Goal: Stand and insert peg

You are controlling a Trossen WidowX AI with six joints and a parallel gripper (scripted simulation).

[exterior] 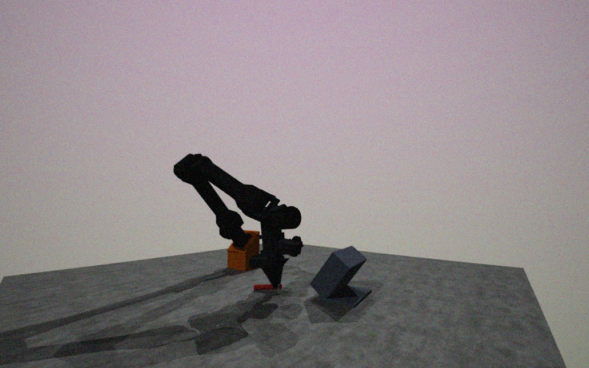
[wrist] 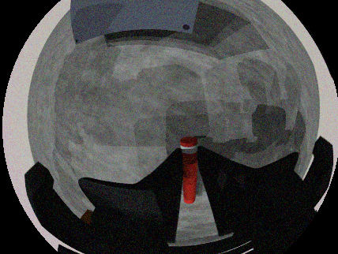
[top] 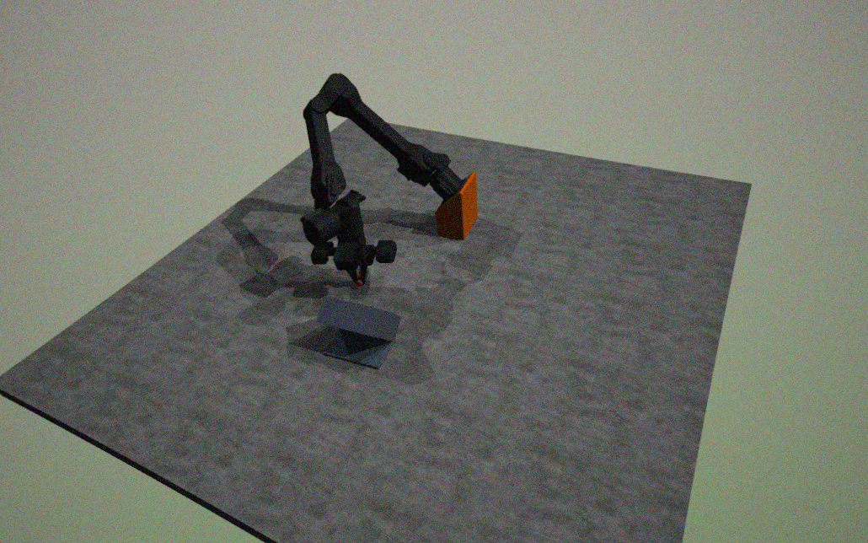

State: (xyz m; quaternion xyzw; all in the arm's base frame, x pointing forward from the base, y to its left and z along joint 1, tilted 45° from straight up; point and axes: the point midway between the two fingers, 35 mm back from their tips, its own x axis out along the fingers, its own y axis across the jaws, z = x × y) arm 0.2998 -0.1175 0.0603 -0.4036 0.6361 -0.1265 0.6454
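Your claw [top: 360, 282] [exterior: 277, 286] [wrist: 189, 151] was closed on the red peg [top: 359, 280] [exterior: 263, 287] [wrist: 189, 181], its fingertips pinching the sides near the white-banded end. In the wrist view the peg showed at lower centre, its band near the top of it and the plain end pointing toward the bottom of the frame. In the exterior view it lay level, low over the tabletop [top: 575, 319] [exterior: 434, 312] [wrist: 99, 79], just below centre; you could not tell whether it quite touched. The blue-grey sloped panel [top: 358, 318] [exterior: 330, 274] [wrist: 146, 17] stood to its right there. You were likely looking at a light, stiff piece, smooth enough to roll or pivot between narrow fingertips. The banded end seemed the right place for your grip, since it left the plain end free for standing and later for the hole. The long free part could have swung if your pinch was slack, so a firm hold and a slow turn upright looked wise.
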